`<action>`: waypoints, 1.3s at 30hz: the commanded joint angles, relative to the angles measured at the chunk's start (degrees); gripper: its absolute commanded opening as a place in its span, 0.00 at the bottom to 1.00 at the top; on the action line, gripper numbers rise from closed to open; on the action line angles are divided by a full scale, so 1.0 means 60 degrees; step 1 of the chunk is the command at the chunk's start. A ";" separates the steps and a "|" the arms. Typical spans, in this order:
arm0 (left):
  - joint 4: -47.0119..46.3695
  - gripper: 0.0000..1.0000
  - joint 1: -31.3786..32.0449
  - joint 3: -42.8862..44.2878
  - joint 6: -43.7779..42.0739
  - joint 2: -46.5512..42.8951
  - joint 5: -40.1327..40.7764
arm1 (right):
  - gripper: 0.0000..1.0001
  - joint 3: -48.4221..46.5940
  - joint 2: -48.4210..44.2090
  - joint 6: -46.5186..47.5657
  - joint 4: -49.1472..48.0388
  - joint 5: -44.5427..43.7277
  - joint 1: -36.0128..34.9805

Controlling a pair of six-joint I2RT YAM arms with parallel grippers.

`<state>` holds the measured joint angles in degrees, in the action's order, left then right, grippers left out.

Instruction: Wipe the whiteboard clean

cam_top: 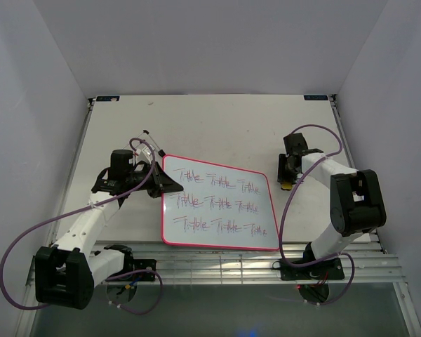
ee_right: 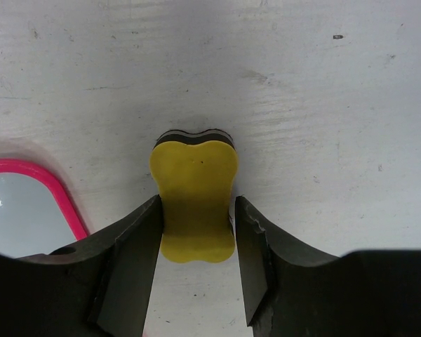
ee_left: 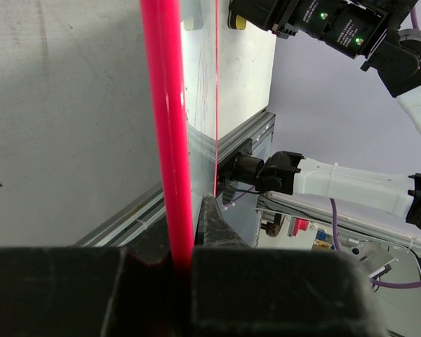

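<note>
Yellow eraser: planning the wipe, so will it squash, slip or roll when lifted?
Probably light and squashy: the yellow eraser looks like foam over felt. Its narrow waist sits inside the right pincer, so slipping seems unlikely. Flat, it shouldn't roll.

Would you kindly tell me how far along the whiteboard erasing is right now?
Done: the left gripper clamps the whiteboard's left edge, steadying it. In hand: the right gripper is open around the yellow eraser, which lies on the table beside the board. Left: all three rows of writing are unwiped; no erasing has begun.
</note>
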<state>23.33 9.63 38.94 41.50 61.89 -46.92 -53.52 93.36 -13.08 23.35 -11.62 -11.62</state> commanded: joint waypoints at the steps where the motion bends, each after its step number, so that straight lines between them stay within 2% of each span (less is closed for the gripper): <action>1: -0.0007 0.00 0.0168 -0.0249 -0.2902 0.0100 0.3044 | 0.51 -0.0074 -0.0311 0.0042 -0.0245 -0.0071 0.0061; 23: 0.0008 0.00 0.0226 -0.0249 -0.2917 0.0174 0.3073 | 0.51 -0.0177 -0.0267 0.0129 -0.0289 0.0105 0.0134; 31: 0.0008 0.00 0.0226 -0.0249 -0.2917 0.0174 0.3059 | 0.47 -0.0104 -0.0209 0.0188 -0.0377 0.0222 0.0120; 39: 0.0008 0.00 0.0226 -0.0250 -0.2917 0.0115 0.3103 | 0.36 -0.0060 -0.0238 0.0217 -0.0391 0.0441 0.0120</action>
<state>23.33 10.26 38.94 40.75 62.54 -47.53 -53.52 92.77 -12.53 22.44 -10.09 -11.20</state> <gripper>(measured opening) 0.128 0.434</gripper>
